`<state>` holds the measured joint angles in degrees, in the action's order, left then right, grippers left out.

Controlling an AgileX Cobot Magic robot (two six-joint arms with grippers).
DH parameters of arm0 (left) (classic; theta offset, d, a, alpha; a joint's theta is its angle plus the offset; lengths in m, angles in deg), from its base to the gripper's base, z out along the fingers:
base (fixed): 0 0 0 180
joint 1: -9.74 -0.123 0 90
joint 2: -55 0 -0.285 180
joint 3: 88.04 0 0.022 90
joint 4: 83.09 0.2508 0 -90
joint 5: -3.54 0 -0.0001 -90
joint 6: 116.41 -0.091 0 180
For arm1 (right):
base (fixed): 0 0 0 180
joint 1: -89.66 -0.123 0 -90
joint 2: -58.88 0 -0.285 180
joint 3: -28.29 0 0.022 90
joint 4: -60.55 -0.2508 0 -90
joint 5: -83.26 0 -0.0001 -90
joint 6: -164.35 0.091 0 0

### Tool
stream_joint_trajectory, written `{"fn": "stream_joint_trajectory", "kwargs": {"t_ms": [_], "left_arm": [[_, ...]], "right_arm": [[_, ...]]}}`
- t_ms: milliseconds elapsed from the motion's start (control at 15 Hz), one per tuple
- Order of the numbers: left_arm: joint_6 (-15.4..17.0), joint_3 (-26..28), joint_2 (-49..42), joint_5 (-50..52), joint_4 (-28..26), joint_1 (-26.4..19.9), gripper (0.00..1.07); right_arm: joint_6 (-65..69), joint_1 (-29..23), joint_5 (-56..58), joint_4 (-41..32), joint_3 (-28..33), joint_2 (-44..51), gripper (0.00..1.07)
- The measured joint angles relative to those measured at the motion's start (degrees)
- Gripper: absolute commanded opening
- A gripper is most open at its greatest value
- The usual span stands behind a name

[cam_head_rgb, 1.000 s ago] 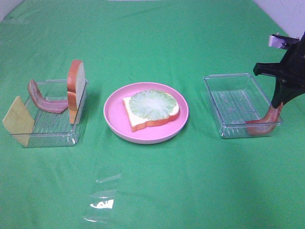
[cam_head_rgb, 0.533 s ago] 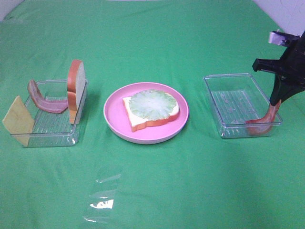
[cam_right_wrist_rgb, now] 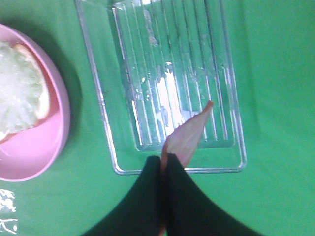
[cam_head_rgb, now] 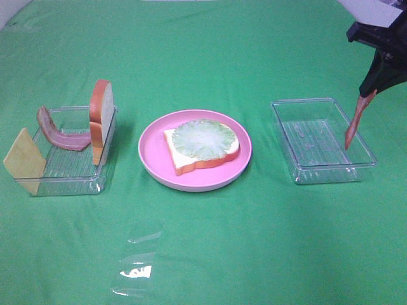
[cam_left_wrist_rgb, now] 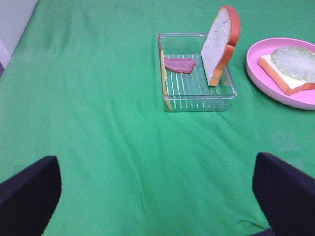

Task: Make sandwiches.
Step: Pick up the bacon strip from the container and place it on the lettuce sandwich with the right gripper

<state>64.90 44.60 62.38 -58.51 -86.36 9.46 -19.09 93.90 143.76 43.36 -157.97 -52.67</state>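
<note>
1. Right gripper (cam_head_rgb: 369, 95) is up near the right edge of the table (cam_head_rgb: 210, 57), jaws pressed together and pinching the top end of a bacon strip (cam_head_rgb: 353, 124).
2. Bacon strip hangs down from the fingertips over the right tray (cam_head_rgb: 324, 170), lower tip above the tray's right half; cannot tell if the tip touches the tray floor.
3. Right tray is clear plastic and sits toward the right edge of the table; nothing else shows in it.
4. Left gripper (cam_left_wrist_rgb: 157, 201) is spread wide and holds nothing; its two dark fingers (cam_left_wrist_rgb: 29, 196) hang over bare green cloth, well apart from the left tray (cam_head_rgb: 63, 185).
5. Left tray sits near the left edge. Upright bread slice (cam_head_rgb: 100, 121) leans on its right wall, second bacon strip (cam_head_rgb: 60, 136) curves along the back, and cheese square (cam_head_rgb: 24, 161) stands tilted at its left end.
6. Pink plate (cam_head_rgb: 191, 183) sits mid-table between the trays. Flat bread slice (cam_head_rgb: 191, 166) lies on it with lettuce leaf (cam_head_rgb: 203, 140) on top.
7. Crumpled clear wrapper (cam_head_rgb: 137, 264) lies near the front edge.
</note>
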Motion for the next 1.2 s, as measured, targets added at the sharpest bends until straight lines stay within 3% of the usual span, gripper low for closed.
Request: {"fn": "stream_joint_trajectory", "kwargs": {"t_ms": [200,867,1200], "left_arm": [[0.0,0.0,0.0,0.0,0.0,0.0,0.98],[0.0,0.0,0.0,0.0,0.0,0.0,0.98],[0.0,0.0,0.0,0.0,0.0,0.0,0.98]], "right_arm": [[-0.5,-2.3,1.2,-1.6,-2.4,2.3,0.0],[1.6,-25.6,-6.1,-1.7,-4.6,2.4,0.0],[2.5,-31.8,-10.5,-3.0,-5.2,-1.0,0.0]]}}
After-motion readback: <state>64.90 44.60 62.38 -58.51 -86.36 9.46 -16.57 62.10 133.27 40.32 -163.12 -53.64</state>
